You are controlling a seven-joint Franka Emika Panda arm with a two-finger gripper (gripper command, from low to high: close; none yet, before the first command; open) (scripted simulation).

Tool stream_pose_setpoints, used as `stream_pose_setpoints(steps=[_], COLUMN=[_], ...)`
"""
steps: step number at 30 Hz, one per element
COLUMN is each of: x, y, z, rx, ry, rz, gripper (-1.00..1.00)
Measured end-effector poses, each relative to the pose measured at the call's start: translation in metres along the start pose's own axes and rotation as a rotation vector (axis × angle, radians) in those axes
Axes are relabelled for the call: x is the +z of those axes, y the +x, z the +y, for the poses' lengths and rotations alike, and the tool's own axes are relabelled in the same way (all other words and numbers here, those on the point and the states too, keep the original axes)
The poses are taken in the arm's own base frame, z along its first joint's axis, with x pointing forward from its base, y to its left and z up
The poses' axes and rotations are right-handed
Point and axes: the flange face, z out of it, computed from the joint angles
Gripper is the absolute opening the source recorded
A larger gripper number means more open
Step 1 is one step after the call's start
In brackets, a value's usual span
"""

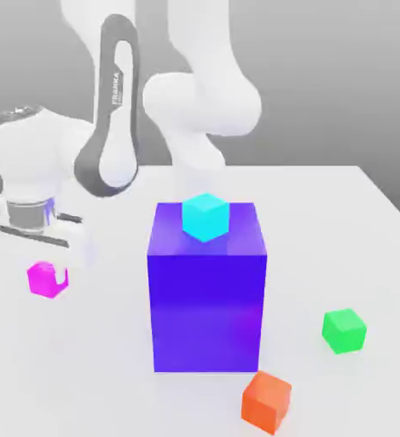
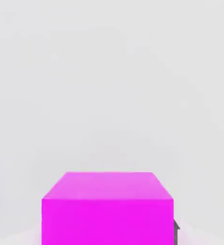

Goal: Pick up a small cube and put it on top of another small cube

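Observation:
The small magenta cube point(image 1: 43, 280) sits low at the exterior view's left, by the white table point(image 1: 356, 247). My gripper point(image 1: 49, 273) comes straight down over it and is shut on it, with one pale finger point(image 1: 63, 275) lying against its side. In the hand view the magenta cube point(image 2: 107, 210) looms close, and a dark finger pad point(image 2: 176, 233) presses on its edge. The other pad is hidden behind the cube.
A big purple-blue block point(image 1: 207, 299) stands mid-table with a cyan cube point(image 1: 205, 216) on top. A green cube point(image 1: 344, 330) and an orange cube point(image 1: 266, 399) lie towards the exterior view's right front. The arm's base rises behind the block.

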Motion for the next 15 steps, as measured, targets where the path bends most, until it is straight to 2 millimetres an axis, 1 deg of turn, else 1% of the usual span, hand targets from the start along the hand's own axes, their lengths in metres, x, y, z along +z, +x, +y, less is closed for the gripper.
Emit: stream_pose_setpoints(steps=[2, 3, 5, 7, 8, 10, 13, 15], x=[-0.018, -0.024, -0.034, -0.041, -0.045, -0.051, -0.059, -0.064], y=[0.016, 0.014, -0.003, -0.026, -0.04, -0.077, -0.144, -0.193], z=[-0.016, -0.036, -0.084, -0.128, -0.148, -0.188, -0.238, -0.262], rx=[-0.008, -0.044, -0.141, -0.234, -0.279, -0.381, -0.538, -0.643], ry=[0.022, 0.033, 0.056, 0.076, 0.085, 0.1, 0.115, 0.121], rz=[0.065, 0.079, 0.088, 0.087, 0.086, 0.074, 0.048, 0.03], gripper=[-1.0, -1.0, -1.0, -1.0, -1.0, -1.0, -1.0, -1.0])
